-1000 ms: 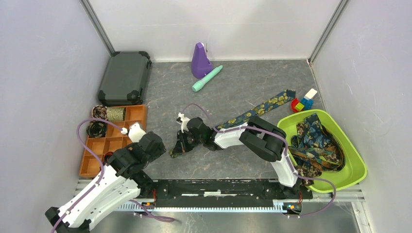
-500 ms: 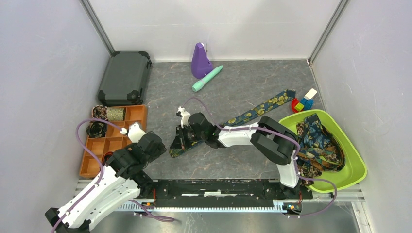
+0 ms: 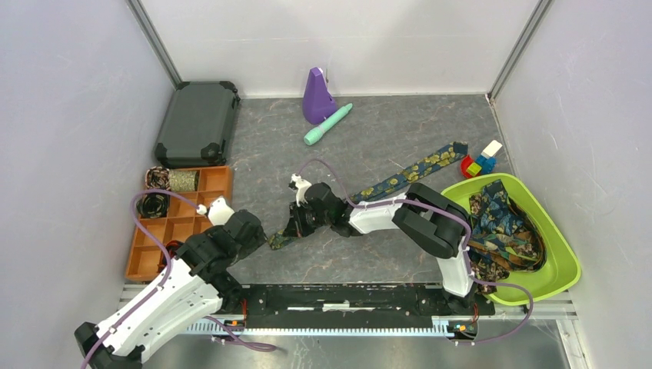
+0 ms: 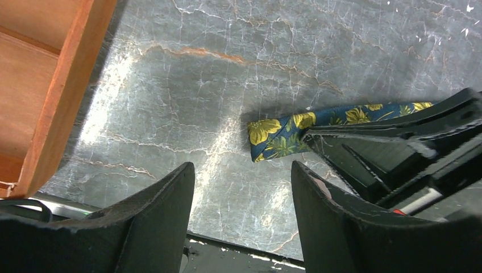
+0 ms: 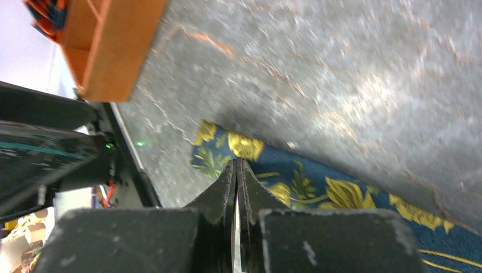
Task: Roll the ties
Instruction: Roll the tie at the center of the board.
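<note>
Diagonally across the table lies one navy tie with yellow flowers. It is flat, with its far end near the blocks and its near end pointing toward the left arm. The right gripper has its jaws pressed together on that tie just short of the near tip, so a short stub of fabric sticks out past the fingers. The left gripper hangs close to that stub with its jaws well apart and holding nothing; the stub lies on the table beyond the gap.

Left of the tie, an orange tray holds a few coils in its far compartments. At the right, a green bin holds a heap of more ties. Along the far side are a dark case, a purple cone and a teal pen.
</note>
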You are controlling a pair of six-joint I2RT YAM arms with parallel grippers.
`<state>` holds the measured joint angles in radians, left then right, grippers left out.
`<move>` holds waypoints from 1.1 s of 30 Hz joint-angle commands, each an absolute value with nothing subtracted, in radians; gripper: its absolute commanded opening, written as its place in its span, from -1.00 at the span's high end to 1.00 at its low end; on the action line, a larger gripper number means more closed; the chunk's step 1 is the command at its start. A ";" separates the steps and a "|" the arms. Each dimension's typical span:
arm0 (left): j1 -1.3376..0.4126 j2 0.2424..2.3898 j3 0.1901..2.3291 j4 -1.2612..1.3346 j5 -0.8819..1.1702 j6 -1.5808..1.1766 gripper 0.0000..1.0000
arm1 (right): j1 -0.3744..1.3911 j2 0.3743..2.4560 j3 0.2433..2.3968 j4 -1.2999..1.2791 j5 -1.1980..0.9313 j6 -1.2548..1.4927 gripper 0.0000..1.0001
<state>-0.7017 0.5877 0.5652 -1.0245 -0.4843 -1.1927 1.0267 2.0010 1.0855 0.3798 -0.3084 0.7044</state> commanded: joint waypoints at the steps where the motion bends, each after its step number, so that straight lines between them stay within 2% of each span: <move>1: -0.695 0.595 0.554 -0.978 -0.476 -1.239 -0.40 | 1.029 2.012 1.034 0.411 -0.286 0.678 0.93; 13: -0.695 0.620 0.469 -0.894 -0.425 -1.301 -0.36 | 1.029 1.970 0.995 0.407 -0.261 0.669 0.94; 24: -0.695 0.572 0.357 -0.805 -0.403 -1.445 -0.18 | 1.028 1.807 0.950 0.383 -0.246 0.652 0.94; 33: -0.695 0.550 0.304 -0.736 -0.396 -1.534 -0.16 | 1.020 1.684 0.837 0.395 -0.226 0.645 0.94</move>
